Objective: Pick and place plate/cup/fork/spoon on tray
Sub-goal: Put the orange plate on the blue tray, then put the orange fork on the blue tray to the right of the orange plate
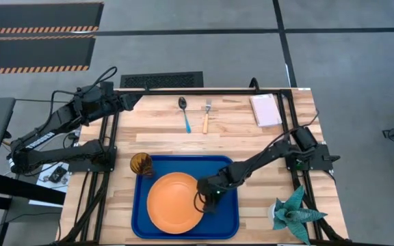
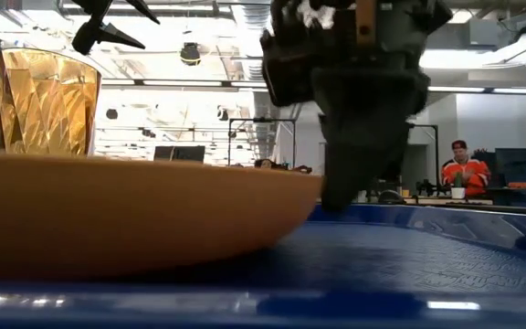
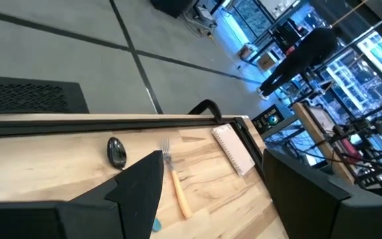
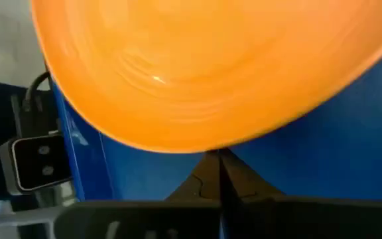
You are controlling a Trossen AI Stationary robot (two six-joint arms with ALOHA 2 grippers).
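The orange plate (image 1: 175,202) lies on the blue tray (image 1: 228,212) and fills the upper part of the right wrist view (image 4: 204,66). My right gripper (image 1: 208,199) is shut, and its tips are at the plate's right rim. The amber cup (image 1: 141,164) stands upright at the tray's far-left corner; I cannot tell whether it is on the tray or beside it. The blue-handled spoon (image 1: 185,113) and the orange-handled fork (image 1: 206,116) lie side by side on the wood at the far side. My left gripper (image 3: 217,192) is open and empty, above the table's far-left corner. My right gripper's shut fingertips (image 4: 212,159) stand against the plate's right rim (image 4: 207,147), not around it. They come slanting down from the table's right. The plate lies flat on the tray floor, with its rim (image 2: 313,187) just beside the finger.
A pinkish-white notepad (image 1: 265,109) lies at the far right of the table. A green plant figure (image 1: 294,213) stands at the near right corner. A small camera (image 4: 38,162) sits by the tray's near side. A person in orange (image 2: 465,172) is in the room beyond.
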